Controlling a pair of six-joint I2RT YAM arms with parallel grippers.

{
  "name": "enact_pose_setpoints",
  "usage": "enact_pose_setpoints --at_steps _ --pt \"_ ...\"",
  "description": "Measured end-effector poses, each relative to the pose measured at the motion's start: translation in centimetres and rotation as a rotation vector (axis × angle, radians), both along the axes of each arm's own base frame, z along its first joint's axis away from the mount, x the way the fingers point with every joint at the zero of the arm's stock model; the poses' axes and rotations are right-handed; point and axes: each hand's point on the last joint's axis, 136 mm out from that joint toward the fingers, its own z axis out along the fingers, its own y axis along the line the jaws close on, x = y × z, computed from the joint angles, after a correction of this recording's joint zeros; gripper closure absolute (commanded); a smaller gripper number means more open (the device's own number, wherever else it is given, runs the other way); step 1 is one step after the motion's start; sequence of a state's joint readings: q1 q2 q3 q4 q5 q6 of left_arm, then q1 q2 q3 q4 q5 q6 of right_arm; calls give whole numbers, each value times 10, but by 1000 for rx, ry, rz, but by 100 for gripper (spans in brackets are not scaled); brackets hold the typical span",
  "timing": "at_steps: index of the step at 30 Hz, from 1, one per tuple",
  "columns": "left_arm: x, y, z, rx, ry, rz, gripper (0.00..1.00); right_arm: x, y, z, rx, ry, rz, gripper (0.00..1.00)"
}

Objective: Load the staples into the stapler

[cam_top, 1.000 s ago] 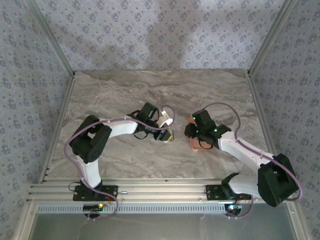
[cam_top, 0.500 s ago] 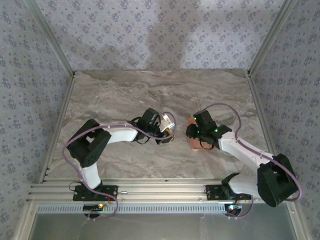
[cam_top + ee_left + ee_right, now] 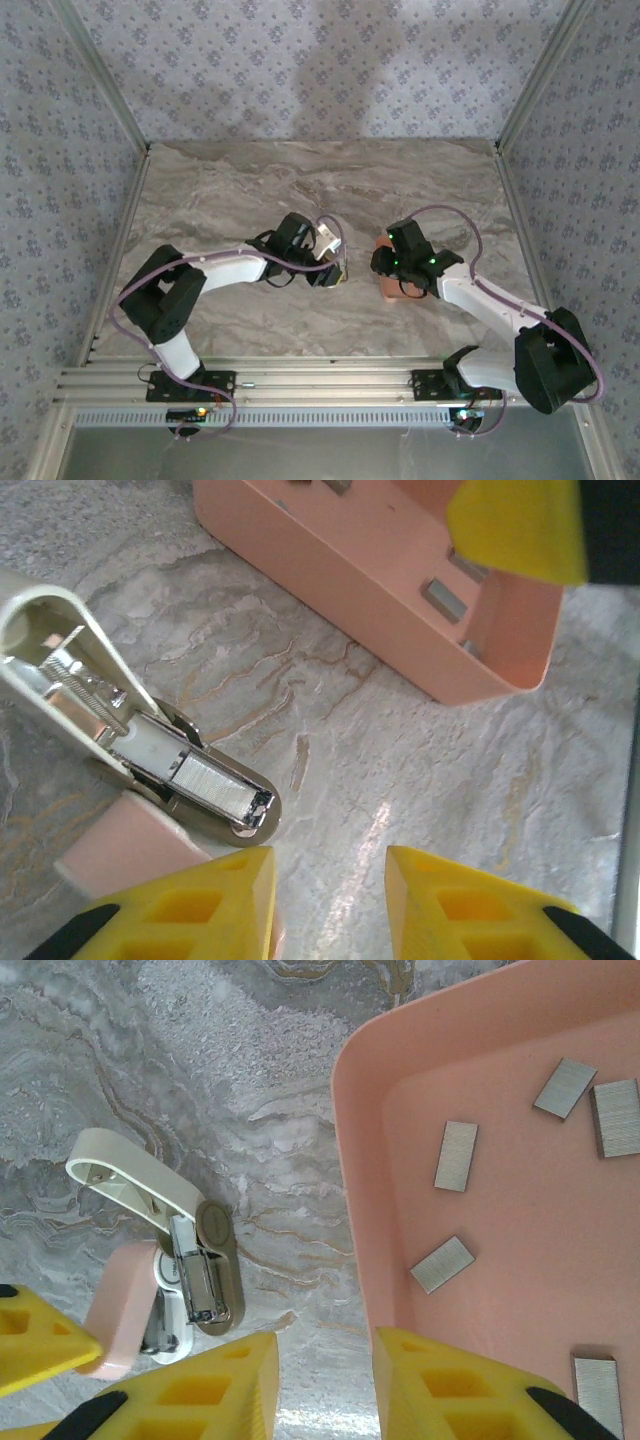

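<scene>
Near the middle of the bench (image 3: 230, 190), a salmon-pink tray (image 3: 360, 1180) is sitting just beside the stapler (image 3: 190, 1250). The two are not touching, and a band of marbled surface is showing between them.

Inside the tray the staples (image 3: 457, 1156) are lying loose and flat on its floor. Five short grey strips are showing from the right wrist, scattered at different angles, and two at the far side are lying close together.

The stapler is lying on the bench outside the tray. Its pale lid is tilting up and away from its grey-brown base, and its metal channel is facing upward. A loaded strip (image 3: 215, 785) is sitting in that channel, toward the rounded front end.

The left pincer (image 3: 330, 900) is hanging over the bench next to the stapler's front end with its yellow fingers parted. Bare bench is showing in the gap, and it is holding nothing. A separate pink object is lying just beside one of its fingers.

The right pincer (image 3: 325, 1380) is straddling the tray's wall on the stapler's side, with one finger over the tray floor and the other outside over the bench. Its fingers are standing partly apart, and I cannot tell whether they are pressing on the wall.
</scene>
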State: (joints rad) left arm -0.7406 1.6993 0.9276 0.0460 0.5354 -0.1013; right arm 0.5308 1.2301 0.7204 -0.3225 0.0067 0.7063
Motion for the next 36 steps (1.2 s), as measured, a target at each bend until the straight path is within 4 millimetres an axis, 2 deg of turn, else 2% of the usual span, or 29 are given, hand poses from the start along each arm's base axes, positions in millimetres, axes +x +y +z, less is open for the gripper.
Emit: enact_pose_setpoints --at_steps 8,13,22,36 --pt "20 23 34 -75 167 227 61 1 1 1 6 -3 3 69" --pt "17 38 23 -66 377 331 60 0 3 1 13 -3 9 69" --pt "-3 33 -5 -18 639 355 54 1 6 3 22 -10 24 69" --pt "-2 32 -25 8 710 393 55 1 7 3 19 -11 28 69"
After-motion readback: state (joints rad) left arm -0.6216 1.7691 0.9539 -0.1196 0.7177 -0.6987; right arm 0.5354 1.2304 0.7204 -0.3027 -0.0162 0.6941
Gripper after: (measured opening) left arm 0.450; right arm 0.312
